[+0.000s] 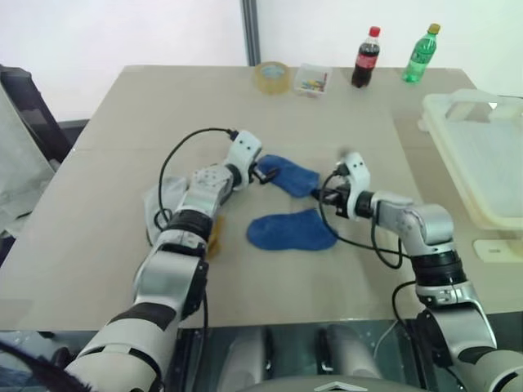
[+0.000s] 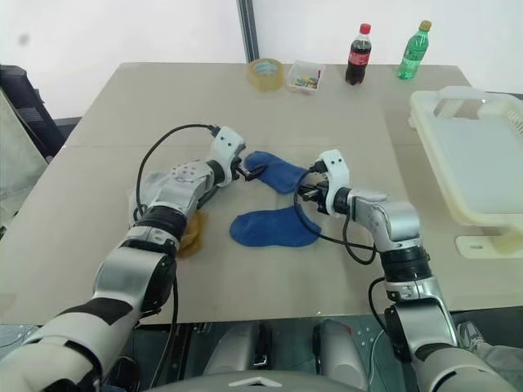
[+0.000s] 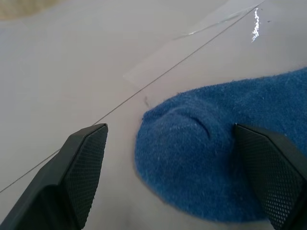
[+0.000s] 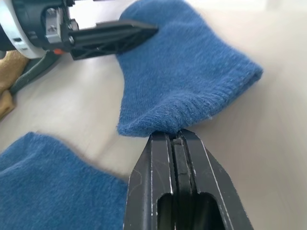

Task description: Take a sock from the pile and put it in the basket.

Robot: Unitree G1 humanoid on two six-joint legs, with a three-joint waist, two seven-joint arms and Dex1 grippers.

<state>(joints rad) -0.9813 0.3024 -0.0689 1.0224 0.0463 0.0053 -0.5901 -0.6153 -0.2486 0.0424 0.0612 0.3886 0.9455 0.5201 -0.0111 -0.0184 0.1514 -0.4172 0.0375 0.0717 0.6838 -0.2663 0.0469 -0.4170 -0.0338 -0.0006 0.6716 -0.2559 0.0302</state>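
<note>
My right claw (image 4: 176, 136) is pressed together on the cuff edge of the far blue sock (image 1: 292, 174), pinching a fold of its knit so the fabric bunches up just at my fingertips. That sock lies on the table (image 1: 163, 106) between my two arms, toe end toward my left claw (image 1: 263, 172), which is spread wide: one finger (image 3: 79, 167) rests on bare tabletop just beside the toe, the other finger (image 3: 271, 172) sits over the sock's near side, so the toe lies in the gap between them, not gripped. A second blue sock (image 1: 290, 231) lies flat just nearer me, close to the first; I cannot tell whether they touch. The rest of the pile sits under and beside my left forearm: a pale grey sock (image 1: 163, 198) and a mustard sock (image 2: 193, 232) peeking out by the wrist. The basket (image 1: 482, 155) stands well apart at the right edge of the table, cream, its handle at the far end. At the far edge of the table stand a tape roll (image 1: 272, 77), a small clear box (image 1: 312, 80), a cola bottle (image 1: 365, 57) and a green bottle (image 1: 420, 54).
</note>
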